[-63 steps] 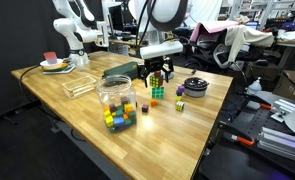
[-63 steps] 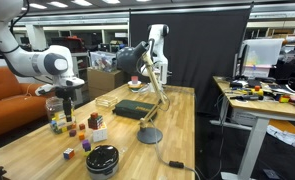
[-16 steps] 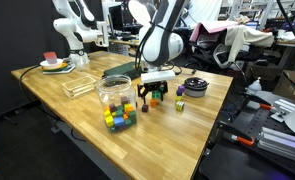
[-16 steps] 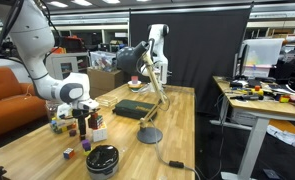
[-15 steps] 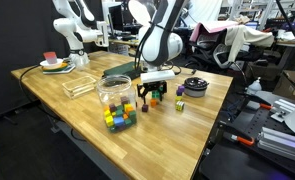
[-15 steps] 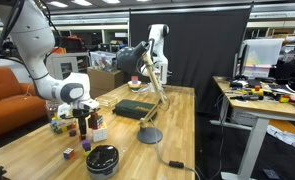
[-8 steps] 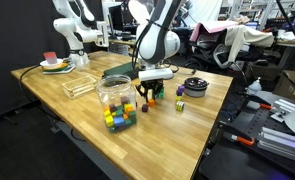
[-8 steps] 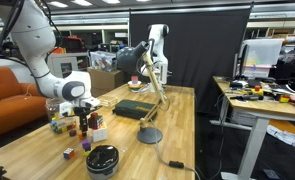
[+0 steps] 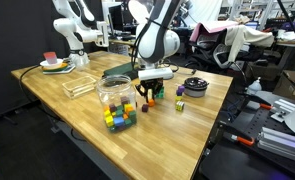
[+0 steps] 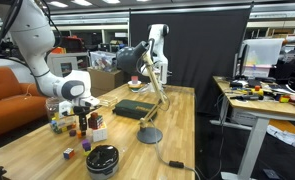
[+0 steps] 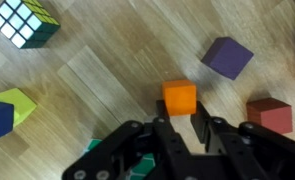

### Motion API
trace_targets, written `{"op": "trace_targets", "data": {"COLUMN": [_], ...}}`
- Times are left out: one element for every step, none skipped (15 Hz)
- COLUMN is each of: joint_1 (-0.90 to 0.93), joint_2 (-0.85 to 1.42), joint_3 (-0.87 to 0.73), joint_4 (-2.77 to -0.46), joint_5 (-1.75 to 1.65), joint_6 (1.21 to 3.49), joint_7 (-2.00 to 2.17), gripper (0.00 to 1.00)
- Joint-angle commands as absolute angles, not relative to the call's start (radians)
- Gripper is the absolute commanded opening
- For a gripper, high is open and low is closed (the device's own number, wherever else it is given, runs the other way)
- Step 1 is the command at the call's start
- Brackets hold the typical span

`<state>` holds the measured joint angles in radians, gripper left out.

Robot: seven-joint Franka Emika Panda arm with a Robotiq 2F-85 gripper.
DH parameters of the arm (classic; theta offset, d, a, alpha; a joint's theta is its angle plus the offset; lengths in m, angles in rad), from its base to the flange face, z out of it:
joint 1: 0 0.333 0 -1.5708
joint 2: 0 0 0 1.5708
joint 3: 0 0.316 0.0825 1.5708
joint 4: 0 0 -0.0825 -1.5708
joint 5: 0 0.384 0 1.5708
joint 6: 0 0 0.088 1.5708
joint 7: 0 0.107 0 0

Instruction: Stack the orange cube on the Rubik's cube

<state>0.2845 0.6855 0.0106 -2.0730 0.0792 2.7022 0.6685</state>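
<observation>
The orange cube [image 11: 180,94] rests on the wooden table in the wrist view, with its lower part between my two fingertips. My gripper [image 11: 181,106] is shut on it, one finger [image 11: 161,122] on each side. The Rubik's cube [image 11: 24,20] lies apart at the top left of that view. In both exterior views the gripper [image 9: 146,95] [image 10: 83,120] points straight down at the table among the loose blocks. There the Rubik's cube [image 9: 158,92] sits just beside the gripper, and the fingers only partly hide the orange cube.
Near the gripper lie a purple block [image 11: 227,57], a dark red block [image 11: 269,114] and a yellow-green block [image 11: 15,102]. A clear jar of blocks [image 9: 116,94], a black round object [image 9: 195,86], a light wooden crate and a lamp base [image 10: 150,135] stand on the table.
The jaws have closed from wide open onto the orange cube. The arm has moved down and a little sideways, and the cube is still on the table.
</observation>
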Motion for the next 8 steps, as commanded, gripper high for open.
{"op": "trace_targets", "data": {"joint_1": [0.316, 0.331, 0.340, 0.353, 0.366, 0.376, 0.386, 0.405], "joint_2": [0.611, 0.585, 0.563, 0.536, 0.509, 0.485, 0.460, 0.434], "joint_3": [-0.003, -0.007, -0.007, -0.010, -0.015, -0.018, -0.025, -0.046], "joint_4": [-2.123, -2.139, -2.152, -2.169, -2.185, -2.198, -2.212, -2.225], "joint_5": [0.092, 0.087, 0.084, 0.077, 0.068, 0.058, 0.044, 0.017], "joint_6": [2.682, 2.680, 2.676, 2.671, 2.667, 2.661, 2.657, 2.661], "joint_7": [0.674, 0.687, 0.696, 0.709, 0.726, 0.740, 0.759, 0.798], "gripper": [0.07, 0.07, 0.07, 0.07, 0.07, 0.07, 0.07, 0.07]}}
